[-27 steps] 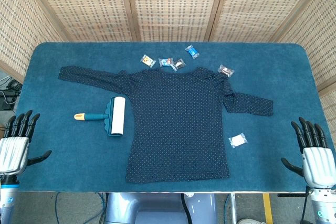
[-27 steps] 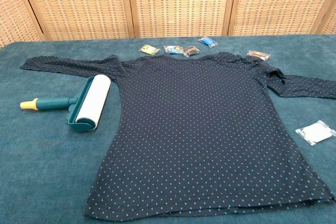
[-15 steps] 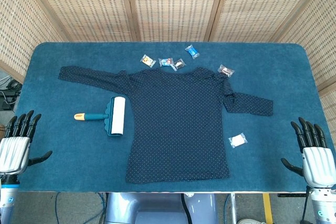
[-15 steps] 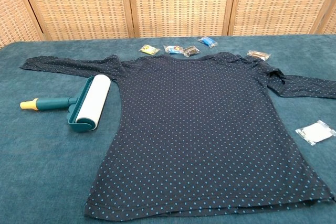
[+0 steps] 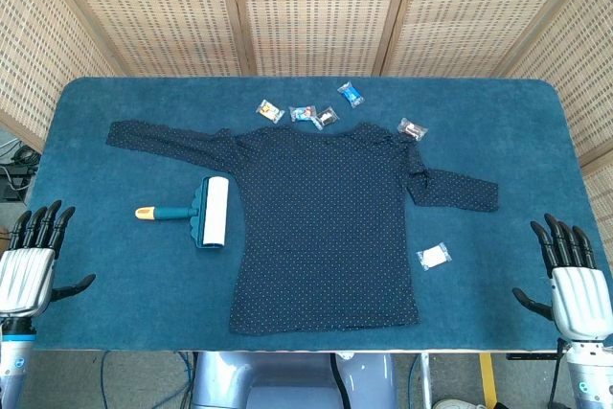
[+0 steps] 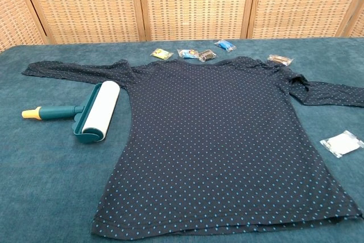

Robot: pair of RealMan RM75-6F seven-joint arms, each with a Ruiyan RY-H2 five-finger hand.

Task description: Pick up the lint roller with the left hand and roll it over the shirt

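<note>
Nothing has moved since the earlier frames: both the left hand (image 5: 27, 270) and right hand (image 5: 578, 284) hover empty with fingers spread, well apart from the shirt (image 5: 326, 227), the lint roller (image 5: 206, 213) just beside its left edge.

shirt (image 5: 326, 227): matt dotted cloth | table (image 5: 115, 294): fuzzy teal fabric | wrappers (image 5: 433, 256): glossy plastic

Bright, even, diffuse lighting; soft shadows; sharp focus throughout.
</note>
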